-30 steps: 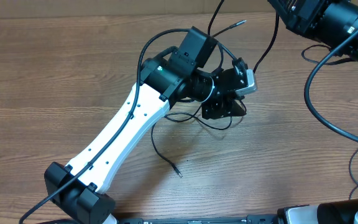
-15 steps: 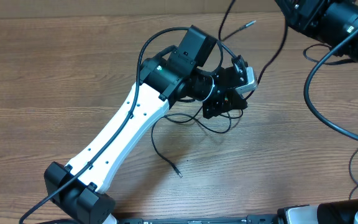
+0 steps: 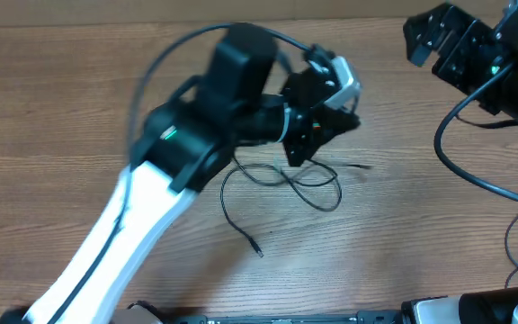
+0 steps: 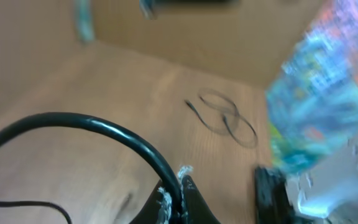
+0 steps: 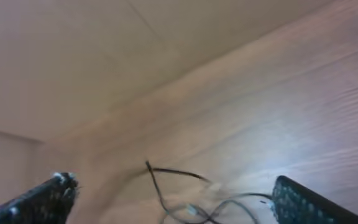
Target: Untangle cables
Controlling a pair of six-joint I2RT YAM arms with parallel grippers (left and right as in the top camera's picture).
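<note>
the left gripper [image 3: 324, 126] hangs above the middle of the wooden table [image 3: 79, 90], its arm blurred in the overhead view. its jaws are closed tight. in the left wrist view a black cord [image 4: 104, 127] arcs in to the pinched fingertips [image 4: 180, 186], but blur makes it impossible to tell whether that cord is clamped there or only passes by.

the cables [image 3: 286, 180] lie on the table at about 6 o'clock from the left gripper, thin black cords crossing in loose loops. one free end [image 3: 259, 254] trails off toward 7 o'clock from the loops, and a short tip [image 3: 365, 166] points toward 3 o'clock. the left wrist camera shows a different cable [image 4: 225, 118] lying flat on the wood, well apart from the fingertips.

the right gripper [image 3: 439, 40] sits at 2 o'clock from the cables, near the table's far right corner. its fingers stand wide apart with nothing between them; in the right wrist view the cables [image 5: 185, 186] lie on the wood beyond the spread fingers [image 5: 48, 196].
</note>
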